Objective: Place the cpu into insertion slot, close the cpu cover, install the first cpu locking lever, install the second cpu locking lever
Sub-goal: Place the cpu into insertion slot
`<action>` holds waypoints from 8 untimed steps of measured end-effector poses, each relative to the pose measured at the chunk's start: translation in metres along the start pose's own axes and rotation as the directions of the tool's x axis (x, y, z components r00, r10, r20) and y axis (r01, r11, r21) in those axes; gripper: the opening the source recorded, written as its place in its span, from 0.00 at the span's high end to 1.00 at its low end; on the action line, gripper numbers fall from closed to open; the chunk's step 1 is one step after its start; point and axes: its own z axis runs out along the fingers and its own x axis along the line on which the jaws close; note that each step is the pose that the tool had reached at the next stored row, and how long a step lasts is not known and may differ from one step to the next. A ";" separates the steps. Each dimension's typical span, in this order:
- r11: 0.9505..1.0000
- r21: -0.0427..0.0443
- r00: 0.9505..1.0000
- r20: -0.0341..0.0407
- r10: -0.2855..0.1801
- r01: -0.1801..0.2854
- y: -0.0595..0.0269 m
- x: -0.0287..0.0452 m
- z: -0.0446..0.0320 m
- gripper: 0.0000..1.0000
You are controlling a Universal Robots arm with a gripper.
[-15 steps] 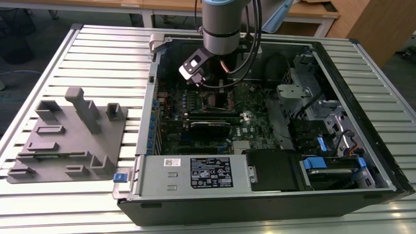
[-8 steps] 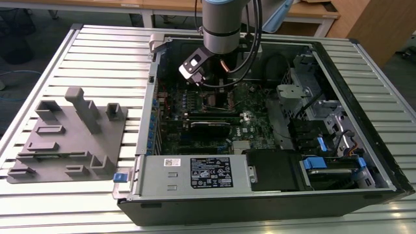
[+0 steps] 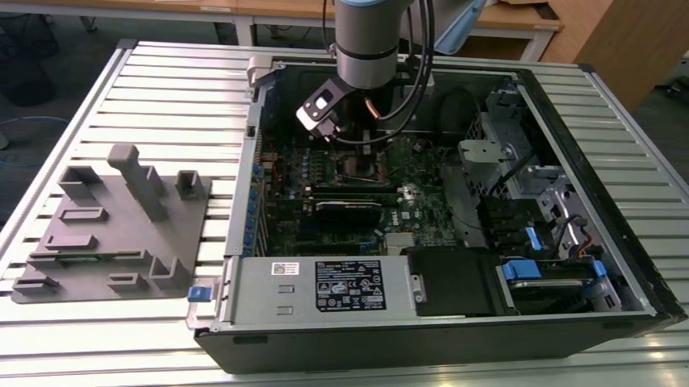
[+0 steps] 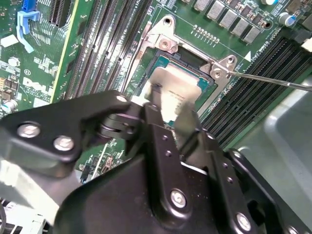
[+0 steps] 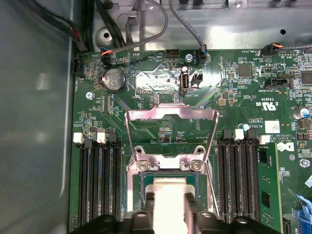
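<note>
While the tool [image 4: 169, 117] is still closing at the one cpu [image 4: 175, 85] right over the one insertion slot [image 5: 145, 181], at the upper centre of the exterior view, we cannot tell if it is seated. We count one cpu cover [image 5: 170, 113], flipped open, and two locking levers [image 4: 273, 80], at least one unlatched. Closing the cover and setting both levers are not yet done.
</note>
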 end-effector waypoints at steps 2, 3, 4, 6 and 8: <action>1.000 0.000 1.000 0.000 0.000 0.000 0.0000 0.0000 -0.0002 0.71; 1.000 0.000 1.000 0.000 0.000 0.000 0.0000 0.0000 -0.0003 0.76; 1.000 0.000 1.000 0.000 0.000 0.000 0.0000 0.0000 -0.0004 0.76; 1.000 0.000 1.000 0.000 0.000 0.000 0.0001 0.0000 -0.0005 0.88; 1.000 0.000 1.000 0.000 0.000 0.000 0.0001 0.0000 -0.0007 0.89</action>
